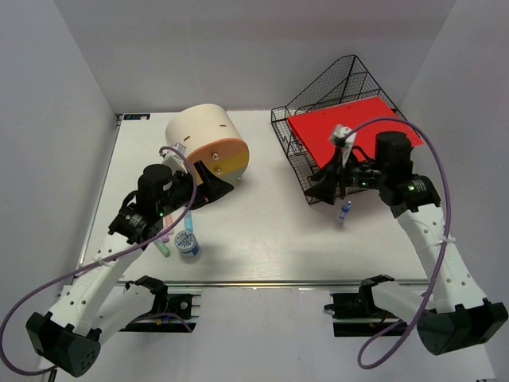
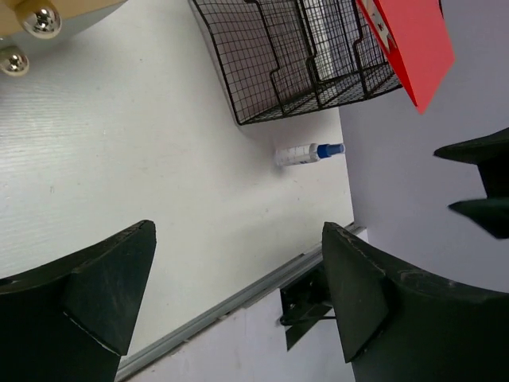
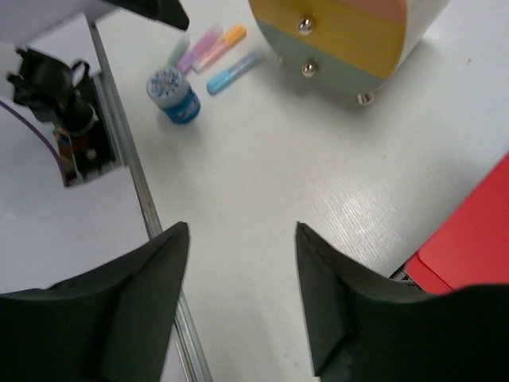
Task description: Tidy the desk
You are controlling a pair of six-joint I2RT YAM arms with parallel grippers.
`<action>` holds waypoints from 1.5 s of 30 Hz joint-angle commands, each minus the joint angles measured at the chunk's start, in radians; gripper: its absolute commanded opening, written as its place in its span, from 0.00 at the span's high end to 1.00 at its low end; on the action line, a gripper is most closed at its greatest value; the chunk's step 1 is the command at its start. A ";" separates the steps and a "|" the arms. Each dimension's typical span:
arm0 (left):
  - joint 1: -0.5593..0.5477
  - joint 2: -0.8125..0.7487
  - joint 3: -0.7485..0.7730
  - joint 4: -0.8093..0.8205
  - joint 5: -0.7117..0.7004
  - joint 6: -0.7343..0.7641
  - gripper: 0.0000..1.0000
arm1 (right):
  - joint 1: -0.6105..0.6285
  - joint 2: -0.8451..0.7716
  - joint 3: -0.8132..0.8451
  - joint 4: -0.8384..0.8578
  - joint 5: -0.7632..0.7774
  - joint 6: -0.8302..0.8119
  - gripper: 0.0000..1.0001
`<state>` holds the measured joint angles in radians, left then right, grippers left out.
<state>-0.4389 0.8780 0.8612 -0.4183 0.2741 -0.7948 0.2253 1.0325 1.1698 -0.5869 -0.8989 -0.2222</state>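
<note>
Counter was noted under both arms, rail at near edge. Loose: markers and jar nr L gripper; bottle by rack. L gripper was seen wide, empty; R gripper parted, empty. Advised: one item to be centred betw. jaws before closing.

In your left wrist view the drawer box, beside the jaws, is cut by the top edge to two knobs and a sliver; the mesh rack and red folder ahead lose their tops too. Overhead, your left gripper hides one end of the markers beneath it. The label on the small bottle is too small to read
</note>
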 commanded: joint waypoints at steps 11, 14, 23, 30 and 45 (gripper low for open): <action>-0.126 0.073 0.032 0.033 -0.248 -0.041 0.07 | 0.267 0.059 0.050 0.038 0.348 -0.129 0.64; -0.162 0.096 0.038 0.041 -0.367 -0.050 0.12 | 0.292 0.099 0.057 0.051 0.344 -0.121 1.00; -0.222 0.200 0.191 0.003 -0.684 0.040 0.60 | 0.315 0.038 -0.065 0.208 0.368 -0.091 1.00; -0.241 0.378 0.378 -0.152 -0.734 0.077 0.63 | 0.310 0.034 -0.071 0.242 0.393 -0.082 0.97; -0.241 0.570 0.536 -0.297 -0.921 0.092 0.38 | 0.312 0.006 -0.065 0.252 0.407 -0.062 0.84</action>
<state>-0.6762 1.4429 1.3617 -0.6918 -0.5682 -0.7151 0.5331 1.0634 1.0981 -0.3828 -0.4992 -0.2932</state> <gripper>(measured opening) 0.621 0.156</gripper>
